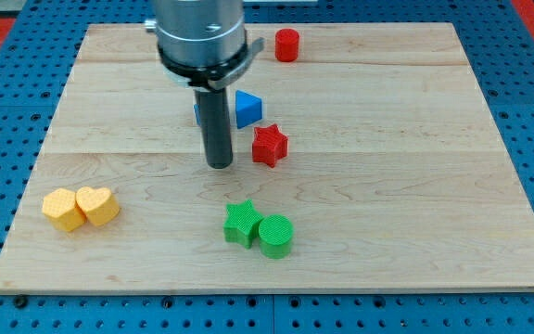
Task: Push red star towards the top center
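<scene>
Pale wooden counter (387,213) carries ribbed plastic blocks. My tip (219,165) sits just at 9 o'clock of the red star (270,146), apart from it; no fingers exist here. Blue triangle (247,109) lies at 11 o'clock of the star, red cylinder (287,44) at 12.

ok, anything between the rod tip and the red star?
Nothing: in the camera view only bare board separates my tip from the red star, to the tip's right.
</scene>
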Robot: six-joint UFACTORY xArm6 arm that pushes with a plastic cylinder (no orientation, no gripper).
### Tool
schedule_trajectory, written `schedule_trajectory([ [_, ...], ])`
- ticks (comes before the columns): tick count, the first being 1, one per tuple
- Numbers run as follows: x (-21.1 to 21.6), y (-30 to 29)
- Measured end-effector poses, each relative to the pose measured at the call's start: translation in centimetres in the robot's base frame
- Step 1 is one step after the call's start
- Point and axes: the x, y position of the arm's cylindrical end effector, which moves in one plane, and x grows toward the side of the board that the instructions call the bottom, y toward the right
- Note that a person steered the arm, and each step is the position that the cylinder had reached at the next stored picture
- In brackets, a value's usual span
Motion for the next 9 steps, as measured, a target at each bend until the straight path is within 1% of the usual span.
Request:
schedule_trajectory([
  [2,0.4,7.7],
  [3,-5.1,8.4],
  [5,-2.9,11.5],
  [6,-9.8,11.4],
  [7,-12.0,11.7],
  [8,-16.4,4.9],
  [9,-16.9,3.0],
])
